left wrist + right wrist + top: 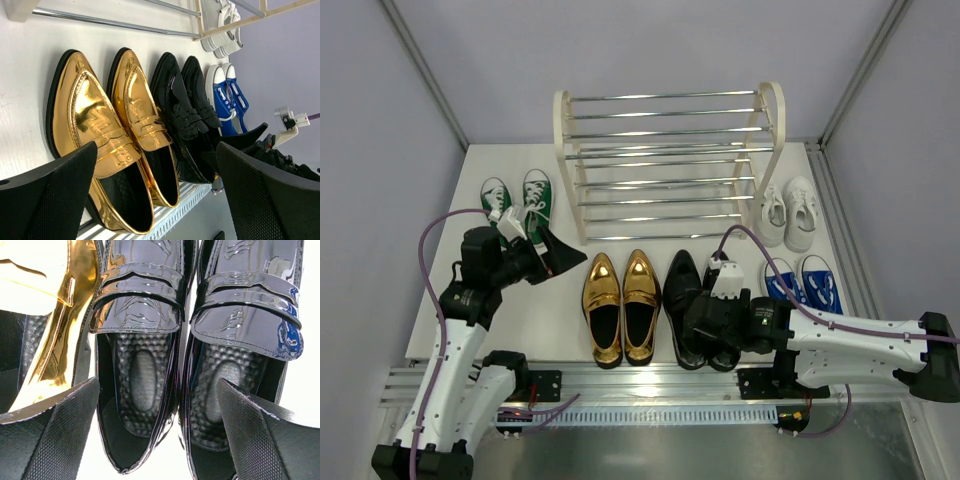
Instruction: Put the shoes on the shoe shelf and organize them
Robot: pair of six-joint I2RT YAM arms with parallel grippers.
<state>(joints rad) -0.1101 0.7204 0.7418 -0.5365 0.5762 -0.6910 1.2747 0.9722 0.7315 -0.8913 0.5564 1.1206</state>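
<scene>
- Top external view: your shoe shelf [670,148] stands at the far middle of the desk [545,320]. Its chrome rods [665,199] run left to right between cream side panels [563,150].
- All five pairs stand on the desk, not on the shelf.
- The green sneakers [516,198] sit just left of the shelf. The white sneakers [788,215] sit just right of it, and the blue sneakers [805,285] are nearer to you on that same side.
- In front of the shelf, the gold loafers [622,300] and the black dress shoes [680,285] stand side by side. Their toes point toward the shelf and their heels toward the near edge. The gold pair is on the left and the black pair close beside it on the right.
- Your left jaws are spread wide and hold nothing. They hang between the green sneakers and the gold loafers, aimed across at the loafers. In the left wrist view both fingers [50,200] frame the gold pair and stay apart from it.
- Your right jaws are spread wide too, over the heel end of the black dress shoes. In the right wrist view one of the fingers [50,440] lies by the gap between the nearer gold loafer and the black pair. The other lies at the outer side of the right black shoe.
- You cannot tell from these views whether those fingers touch the shoes.
</scene>
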